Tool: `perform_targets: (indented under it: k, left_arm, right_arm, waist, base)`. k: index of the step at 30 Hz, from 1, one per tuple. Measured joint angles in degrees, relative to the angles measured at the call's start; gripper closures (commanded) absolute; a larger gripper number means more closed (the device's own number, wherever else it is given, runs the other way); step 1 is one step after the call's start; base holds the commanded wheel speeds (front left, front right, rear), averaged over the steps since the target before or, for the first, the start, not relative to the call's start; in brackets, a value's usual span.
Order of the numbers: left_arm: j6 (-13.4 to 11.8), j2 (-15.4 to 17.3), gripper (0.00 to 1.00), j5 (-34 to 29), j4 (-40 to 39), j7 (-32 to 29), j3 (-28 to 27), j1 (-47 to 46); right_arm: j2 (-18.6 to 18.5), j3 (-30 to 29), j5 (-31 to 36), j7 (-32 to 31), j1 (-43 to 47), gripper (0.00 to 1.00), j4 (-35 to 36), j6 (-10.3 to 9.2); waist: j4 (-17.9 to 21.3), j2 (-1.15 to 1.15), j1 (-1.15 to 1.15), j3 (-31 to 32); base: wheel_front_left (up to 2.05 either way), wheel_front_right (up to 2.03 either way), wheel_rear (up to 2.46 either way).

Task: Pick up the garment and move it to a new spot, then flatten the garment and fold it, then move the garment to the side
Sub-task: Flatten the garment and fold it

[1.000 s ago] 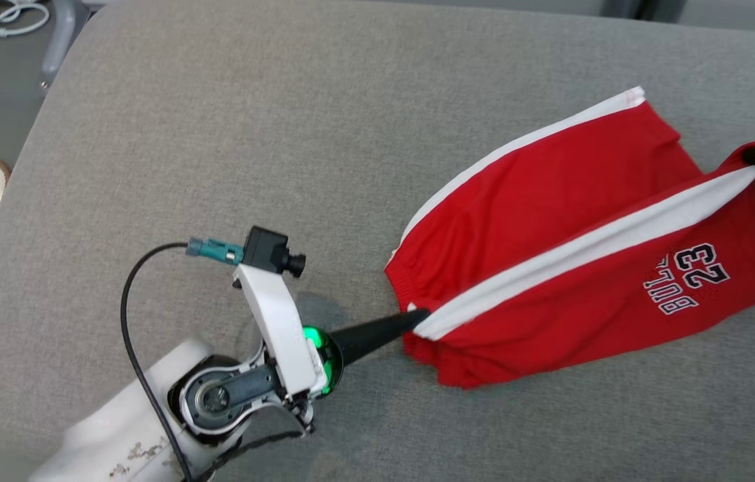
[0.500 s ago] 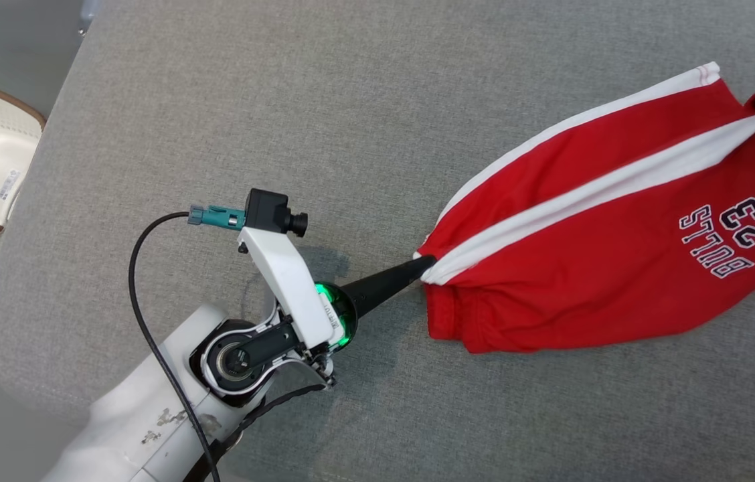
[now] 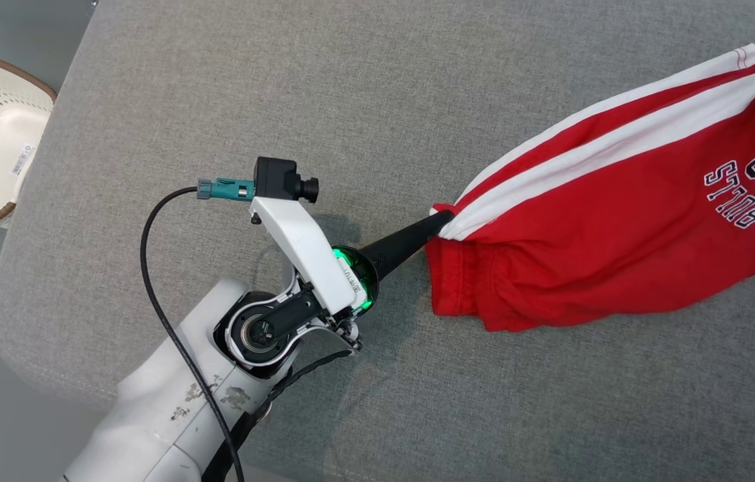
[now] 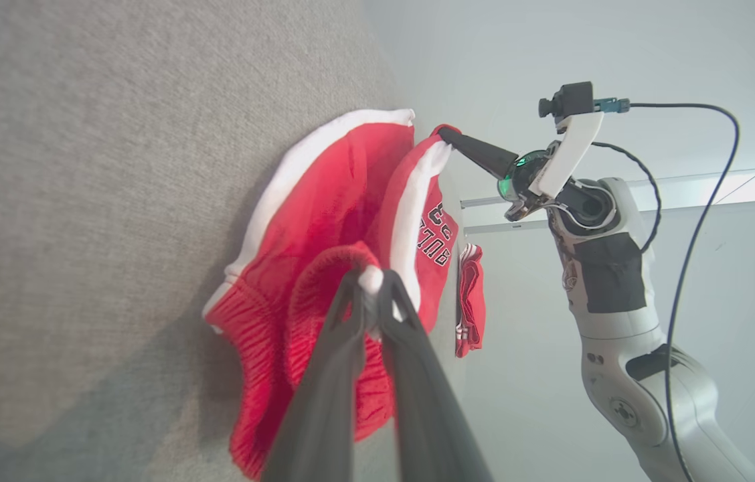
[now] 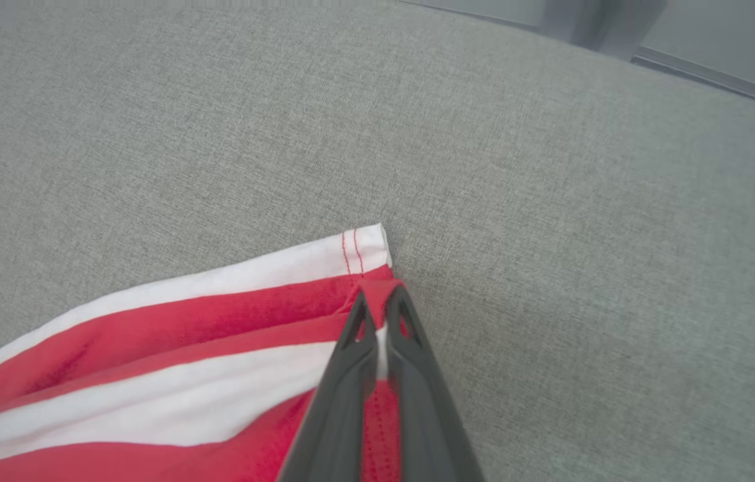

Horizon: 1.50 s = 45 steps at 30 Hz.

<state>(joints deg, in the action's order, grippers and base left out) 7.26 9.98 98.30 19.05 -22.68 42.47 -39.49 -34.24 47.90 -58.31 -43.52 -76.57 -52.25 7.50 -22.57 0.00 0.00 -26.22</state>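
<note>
Soft, matt red cloth shorts (image 3: 618, 221) at the smooth black plastic left tool (image 3: 444, 217); beneath the tool, rough grey woven upholstery (image 3: 284, 87).

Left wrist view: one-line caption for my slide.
Left gripper shut on the waistband of the red shorts, right gripper pinching the far hem, cloth stretched between them over the grey cushion.
</note>
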Motion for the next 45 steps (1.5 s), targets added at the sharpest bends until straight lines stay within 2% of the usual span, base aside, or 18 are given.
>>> perform_targets:
  k: [11,12,14,15,16,18,21,26,32,35,38,43,45]
  left_arm:
    - [0.0,-2.7,1.0,-2.4,1.9,0.5,-2.2,-0.9]
    - [0.0,-3.0,1.0,-2.5,1.7,0.5,-2.3,-0.9]
    - [0.0,-3.3,1.0,-2.8,1.5,0.5,-2.6,-0.9]
    - [0.0,-3.5,1.0,-3.1,1.4,0.5,-3.0,-0.9]
    - [0.0,-3.6,0.77,-3.3,1.3,0.6,-3.2,-0.8]
    - [0.0,-3.9,0.0,-4.0,1.6,1.7,-3.9,-0.8]
    - [0.0,-4.2,0.0,-4.7,2.7,2.8,-4.7,-0.8]
    - [0.0,-4.7,0.0,-6.0,4.5,4.6,-5.5,-0.8]
    - [0.0,-3.5,0.0,-9.3,6.2,8.8,-6.3,-0.2]
    - [0.0,-2.0,0.0,-12.3,6.0,13.7,-6.8,0.9]
    - [0.0,-0.6,0.0,-15.3,5.0,21.2,-8.4,2.2]
    - [0.0,2.7,0.0,-23.9,5.7,34.4,-9.5,5.0]
    - [-0.6,4.0,0.0,-28.7,6.4,36.7,-9.9,5.9]
  right_arm:
    - [-0.5,1.0,2.5,3.0,-1.0,1.0,0.3,0.0]
    - [-0.5,0.7,2.6,3.8,-1.0,0.95,0.1,0.0]
    - [-0.4,0.4,2.8,4.8,-1.5,0.44,-0.3,0.0]
    - [0.0,0.0,2.9,5.3,-1.7,0.0,-1.3,0.0]
    - [0.4,-0.2,2.9,5.4,-1.7,0.0,-2.0,0.0]
    - [0.8,-0.8,2.9,6.9,-1.8,0.0,-2.6,-0.01]
    - [1.4,-0.8,3.6,8.1,-2.2,0.0,-3.3,-0.01]
    - [1.5,-1.0,5.0,13.9,-2.2,0.0,-3.8,-0.01]
    - [1.3,0.8,6.3,23.9,1.0,0.0,0.4,-0.01]
    - [1.1,2.2,6.6,30.1,3.9,0.0,3.5,-0.01]
    - [1.1,3.5,7.4,37.1,7.3,0.0,6.9,0.0]
    - [1.0,4.0,10.0,49.3,12.5,0.0,9.6,0.0]
    - [0.9,4.1,12.0,53.2,14.6,0.0,10.2,0.0]
  waist:
    - [-1.0,0.0,0.0,-1.6]
    - [-1.1,0.0,0.0,-1.7]
    - [-1.3,0.0,0.0,-1.9]
    - [-1.4,0.0,0.0,-2.1]
    - [-1.4,0.0,0.0,-2.1]
    - [-1.5,0.0,0.0,-2.2]
    - [-1.5,0.0,0.0,-2.0]
    - [-1.3,0.0,0.0,-1.0]
    - [-0.3,0.0,0.0,1.4]
    - [0.6,0.0,0.0,3.1]
    - [1.9,0.0,0.0,5.2]
    - [4.7,0.0,0.0,9.0]
    - [6.0,0.0,0.0,10.5]
  base:
    - [0.0,0.0,0.0]
    - [0.0,0.0,0.0]
    - [0.0,0.0,0.0]
    - [0.0,0.0,0.0]
    - [0.0,0.0,0.0]
    - [0.0,0.0,0.0]
    - [0.0,0.0,0.0]
    - [0.0,0.0,0.0]
    - [0.0,0.0,0.0]
    - [0.0,0.0,0.0]
    - [0.0,0.0,0.0]
    - [0.0,0.0,0.0]
    - [0.0,0.0,0.0]
